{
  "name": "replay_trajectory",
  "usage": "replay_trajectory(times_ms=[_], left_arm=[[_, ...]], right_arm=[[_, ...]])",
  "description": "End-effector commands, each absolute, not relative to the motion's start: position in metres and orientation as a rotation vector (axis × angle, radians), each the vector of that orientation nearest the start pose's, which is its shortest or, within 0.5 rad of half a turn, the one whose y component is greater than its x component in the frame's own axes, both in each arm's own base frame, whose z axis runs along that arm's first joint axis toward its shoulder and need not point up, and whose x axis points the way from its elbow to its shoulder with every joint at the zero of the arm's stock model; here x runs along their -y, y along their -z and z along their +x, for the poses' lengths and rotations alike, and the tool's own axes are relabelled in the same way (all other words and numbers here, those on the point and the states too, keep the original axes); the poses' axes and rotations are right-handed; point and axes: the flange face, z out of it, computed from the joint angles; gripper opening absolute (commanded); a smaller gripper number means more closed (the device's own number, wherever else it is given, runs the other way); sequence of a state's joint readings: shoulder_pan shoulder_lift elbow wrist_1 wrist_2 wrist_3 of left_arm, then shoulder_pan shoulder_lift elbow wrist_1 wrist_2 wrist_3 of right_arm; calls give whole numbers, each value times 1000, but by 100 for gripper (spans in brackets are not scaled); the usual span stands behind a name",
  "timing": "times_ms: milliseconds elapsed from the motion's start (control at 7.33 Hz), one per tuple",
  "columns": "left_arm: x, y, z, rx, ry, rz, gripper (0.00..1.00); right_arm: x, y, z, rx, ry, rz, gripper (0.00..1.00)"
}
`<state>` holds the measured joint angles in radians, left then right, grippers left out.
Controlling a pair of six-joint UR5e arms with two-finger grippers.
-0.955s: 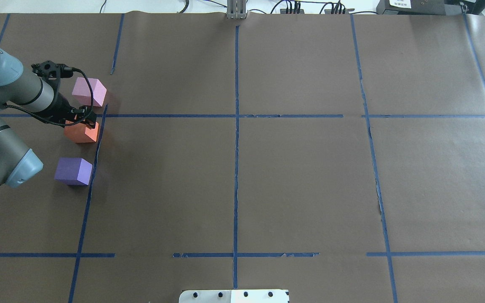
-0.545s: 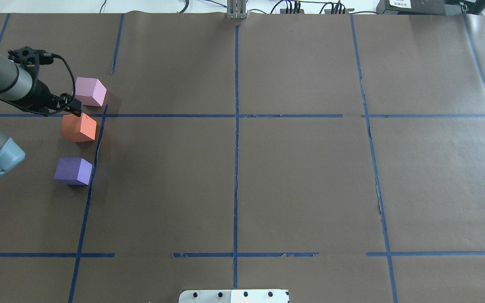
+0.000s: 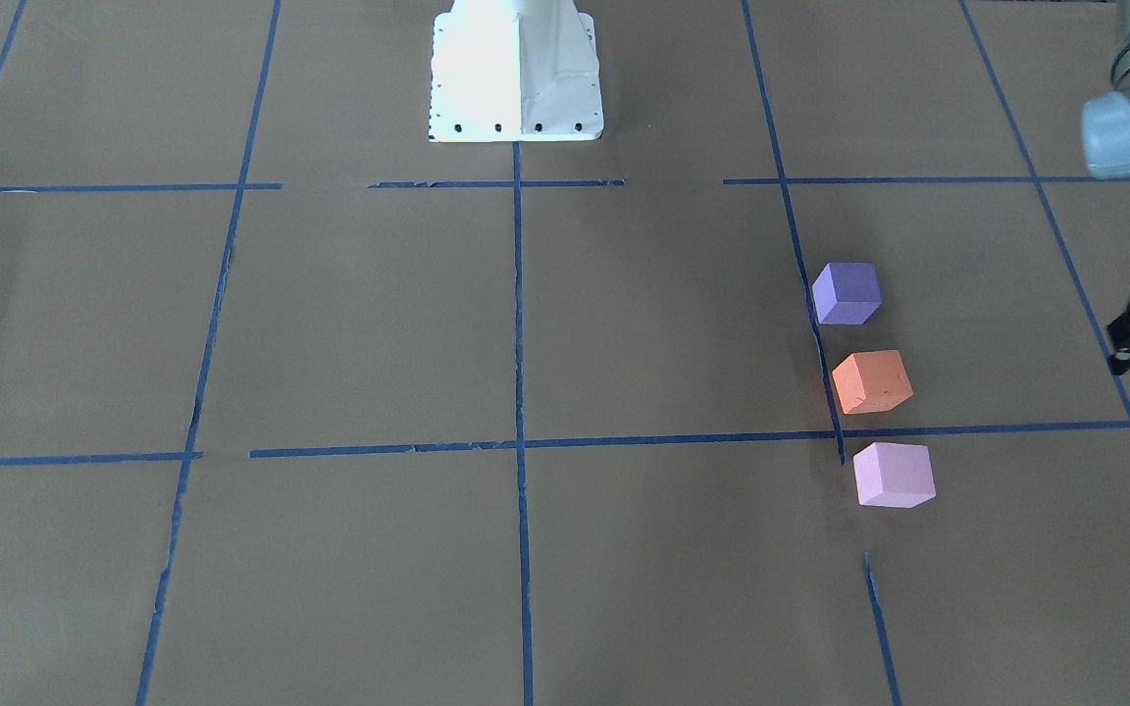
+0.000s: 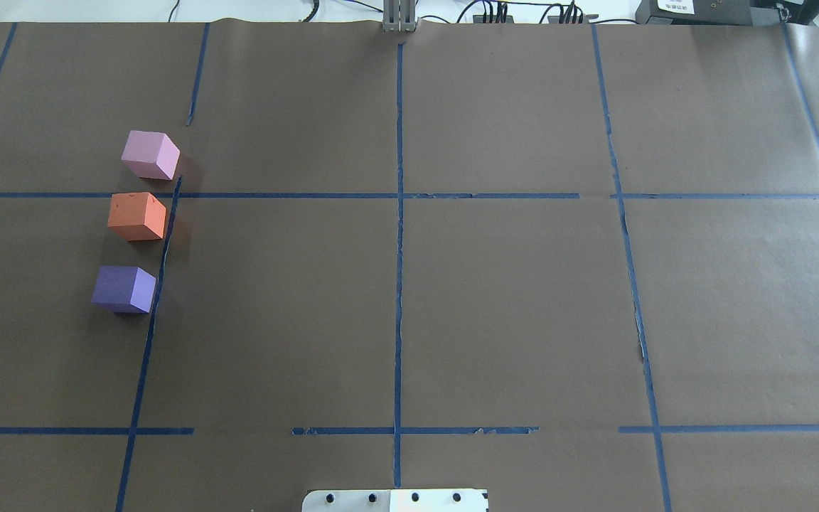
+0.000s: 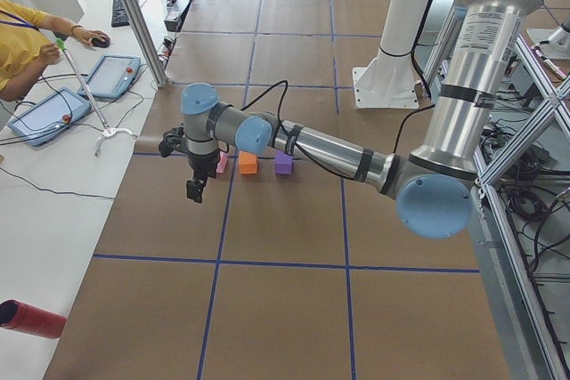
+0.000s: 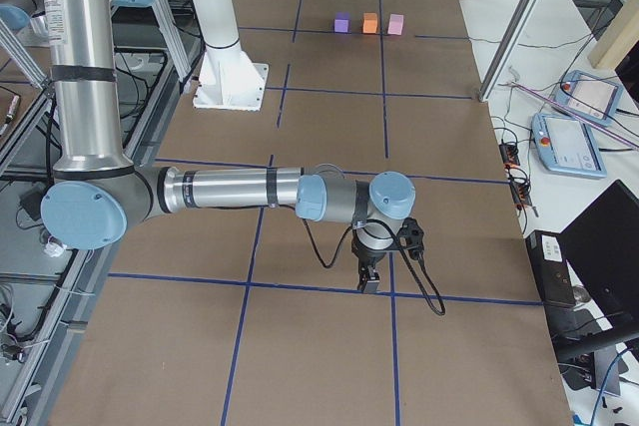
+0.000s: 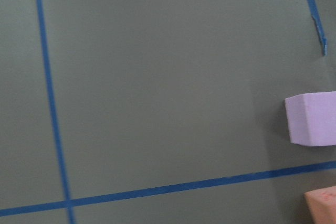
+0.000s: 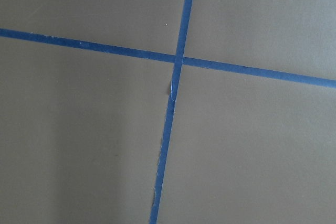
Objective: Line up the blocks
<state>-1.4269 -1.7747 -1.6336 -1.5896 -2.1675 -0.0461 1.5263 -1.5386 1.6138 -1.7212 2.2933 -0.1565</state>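
— If the left arm (image 5: 321,144) swings back low across the row, it could bat a light cube out of line; that's the biggest risk, I'd judge. Smaller: re-gripping one block might nudge its neighbour, the gaps being narrow.
— Where's the left gripper (image 5: 194,190)?
— Off to the row's outer side, apart from it; wide or narrow, I cannot tell. Same for the right gripper (image 6: 367,280), far away.
— Count?
— One table (image 4: 509,299); two arms; three blocks on the table's left part, beside a blue tape line (image 4: 141,355): purple block (image 4: 124,289), orange block (image 4: 136,216) between, pink block (image 4: 150,154), none touching.
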Motion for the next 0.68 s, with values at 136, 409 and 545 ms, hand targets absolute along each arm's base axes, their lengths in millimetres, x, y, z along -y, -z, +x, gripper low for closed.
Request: replay_trajectory(times_ms=[136, 409, 545], left_arm=[[529, -610, -71, -602, -142, 139, 100], [530, -603, -71, -591, -141, 148, 100], [537, -597, -69, -591, -147, 157, 100]], right_arm=[[501, -640, 45, 726, 165, -31, 100], [501, -640, 45, 726, 165, -31, 100], [500, -641, 45, 726, 164, -33, 100]])
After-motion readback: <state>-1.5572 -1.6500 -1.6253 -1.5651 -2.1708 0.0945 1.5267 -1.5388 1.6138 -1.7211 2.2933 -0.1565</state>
